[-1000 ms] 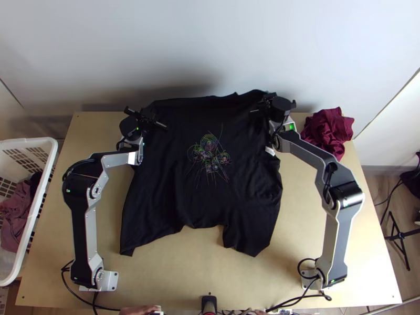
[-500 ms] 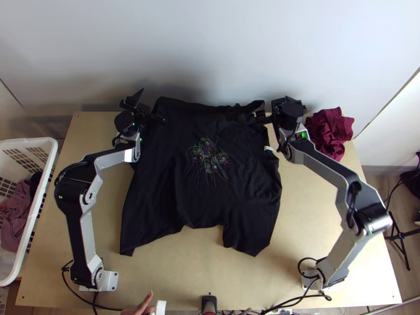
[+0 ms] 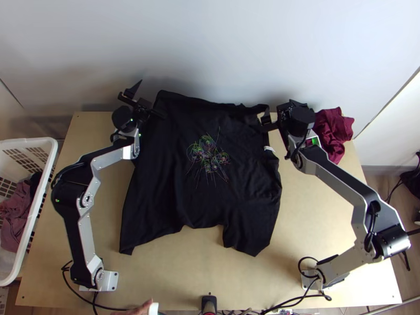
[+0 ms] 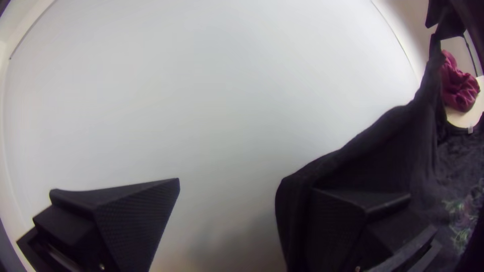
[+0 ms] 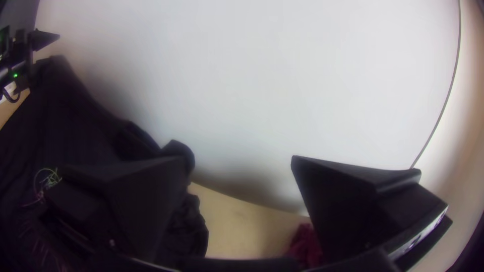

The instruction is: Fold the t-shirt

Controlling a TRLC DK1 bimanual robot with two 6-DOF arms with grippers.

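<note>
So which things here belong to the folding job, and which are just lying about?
Part of the job:
- black t-shirt, spread on the table, printed design up
- left gripper, open at its far left corner
- right gripper, open by its far right corner

Just lying about:
- maroon cloth, bunched at the table's far right
- white basket with clothes, left of the table

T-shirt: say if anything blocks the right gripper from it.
Nothing visible stands between the right gripper and the black t-shirt; one finger is by its far right corner, and the maroon cloth lies on the gripper's other side.
</note>
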